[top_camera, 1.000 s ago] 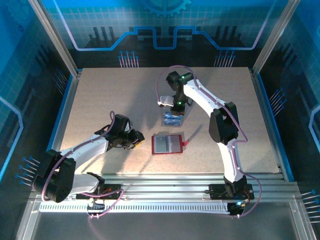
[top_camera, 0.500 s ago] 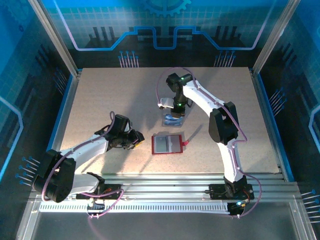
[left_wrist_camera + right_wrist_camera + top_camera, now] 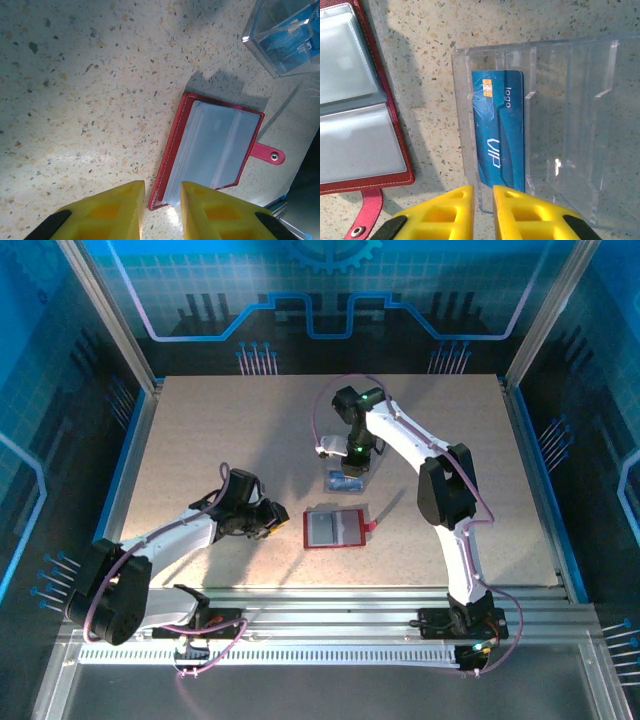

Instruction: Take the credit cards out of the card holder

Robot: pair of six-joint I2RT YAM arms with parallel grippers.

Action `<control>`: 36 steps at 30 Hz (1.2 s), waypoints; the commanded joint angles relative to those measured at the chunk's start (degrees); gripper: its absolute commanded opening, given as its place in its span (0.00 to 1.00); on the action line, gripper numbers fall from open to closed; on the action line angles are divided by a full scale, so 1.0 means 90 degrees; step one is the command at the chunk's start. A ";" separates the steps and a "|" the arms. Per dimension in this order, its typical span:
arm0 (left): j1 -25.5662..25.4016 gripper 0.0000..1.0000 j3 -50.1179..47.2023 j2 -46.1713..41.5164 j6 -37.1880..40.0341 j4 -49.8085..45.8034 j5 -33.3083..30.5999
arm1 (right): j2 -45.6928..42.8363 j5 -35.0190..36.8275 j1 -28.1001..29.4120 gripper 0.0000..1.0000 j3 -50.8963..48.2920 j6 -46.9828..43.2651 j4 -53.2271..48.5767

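Right fingers [image 3: 455, 210] have eased slightly apart, leaving a blue card [image 3: 500, 125] in the clear box [image 3: 570, 100] beside the open holder [image 3: 350, 100], while left fingers [image 3: 115, 210] hover narrowly parted, empty, by the holder; next likely means checking its pockets for another card.

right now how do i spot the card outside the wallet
On the table, beyond the open red wallet, sits a clear slotted box. The card sits in its end slot: blue with a gold chip, unlike the wallet's grey pockets.
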 commanded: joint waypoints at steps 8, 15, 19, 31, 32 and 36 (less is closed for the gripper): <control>0.0047 0.27 0.0057 0.0272 -0.0059 0.0422 0.0354 | -0.1036 -0.0445 0.0191 0.19 -0.0977 0.0732 0.0845; -0.0142 0.27 0.0194 0.0611 -0.0135 0.0692 0.0443 | -0.1681 -0.0558 0.0393 0.19 -0.1922 0.1727 0.1572; -0.0314 0.27 0.0338 0.0859 -0.0167 0.0809 0.0442 | -0.2048 -0.0844 0.0526 0.19 -0.2459 0.2617 0.1934; -0.0796 0.26 0.0737 0.1438 -0.0259 0.0922 0.0423 | -0.3324 -0.1454 0.0854 0.21 -0.4637 0.5920 0.3890; -0.0828 0.26 0.0738 0.1458 -0.0259 0.0894 0.0414 | -0.3408 -0.1468 0.0869 0.21 -0.4788 0.6140 0.4029; -0.0900 0.23 0.0734 0.1497 -0.0245 0.0785 0.0299 | -0.3665 -0.1650 0.0866 0.21 -0.5334 0.7056 0.4515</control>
